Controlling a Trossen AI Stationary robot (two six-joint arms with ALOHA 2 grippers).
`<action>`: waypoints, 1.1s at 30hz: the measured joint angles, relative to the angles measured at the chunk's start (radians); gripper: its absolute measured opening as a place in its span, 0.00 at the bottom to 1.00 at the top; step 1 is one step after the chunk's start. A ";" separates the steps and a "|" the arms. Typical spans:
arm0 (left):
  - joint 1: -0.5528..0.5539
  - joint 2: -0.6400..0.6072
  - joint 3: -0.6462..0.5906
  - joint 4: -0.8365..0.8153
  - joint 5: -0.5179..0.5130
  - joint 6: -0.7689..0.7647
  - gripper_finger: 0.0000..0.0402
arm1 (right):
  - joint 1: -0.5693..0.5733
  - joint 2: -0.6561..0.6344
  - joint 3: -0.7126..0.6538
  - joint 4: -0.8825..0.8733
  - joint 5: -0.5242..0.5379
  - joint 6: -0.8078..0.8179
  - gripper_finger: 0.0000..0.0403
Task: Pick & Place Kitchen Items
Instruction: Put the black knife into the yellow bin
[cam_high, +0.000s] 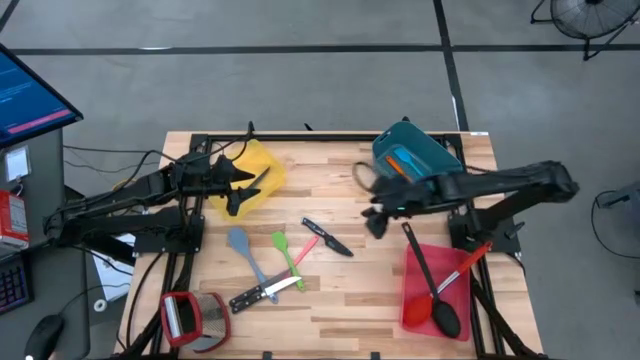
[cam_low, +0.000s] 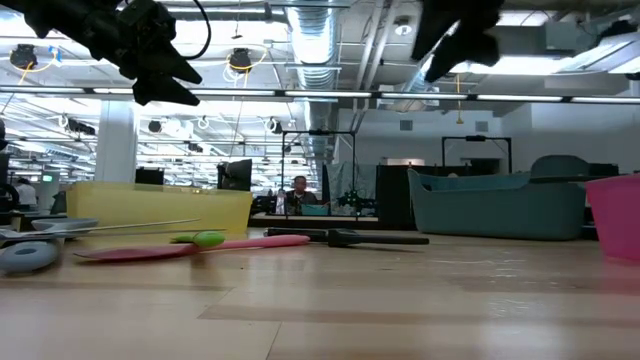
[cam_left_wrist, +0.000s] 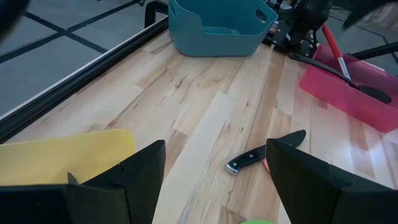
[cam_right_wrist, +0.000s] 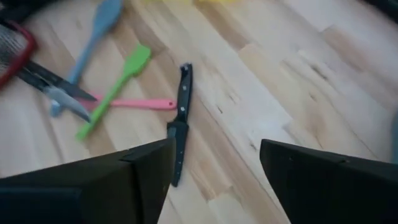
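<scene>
Several kitchen items lie loose on the table's middle: a black-handled knife (cam_high: 328, 237) (cam_right_wrist: 180, 118), a pink spatula (cam_high: 305, 250), a green spatula (cam_high: 285, 255) (cam_right_wrist: 115, 84), a grey-blue spoon (cam_high: 245, 255) and a second knife (cam_high: 262, 292). A black ladle (cam_high: 432, 290) and a red-handled tool (cam_high: 468, 262) lie in the red bin (cam_high: 412, 300). My right gripper (cam_high: 375, 218) (cam_right_wrist: 214, 148) hangs open above the table, right of the black knife, with nothing between its fingers. My left gripper (cam_high: 238, 192) (cam_left_wrist: 216, 144) stands open over the yellow bin's near edge, holding nothing.
A yellow bin (cam_high: 255, 170) stands at the far left and a teal bin (cam_high: 410, 155) at the far right. A red-framed grey box grater (cam_high: 190, 315) lies at the near left corner. Bare wood shows between the knife and the red bin.
</scene>
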 joint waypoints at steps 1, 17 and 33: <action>0.000 0.000 0.000 0.000 0.000 0.000 0.64 | -0.009 0.041 0.017 0.000 -0.014 -0.017 0.59; 0.000 0.000 0.000 0.000 0.003 0.000 0.64 | -0.032 0.531 0.215 -0.001 -0.179 -0.079 0.67; 0.000 0.000 0.000 0.000 -0.002 0.005 0.64 | 0.003 0.688 0.238 0.026 -0.288 -0.082 0.67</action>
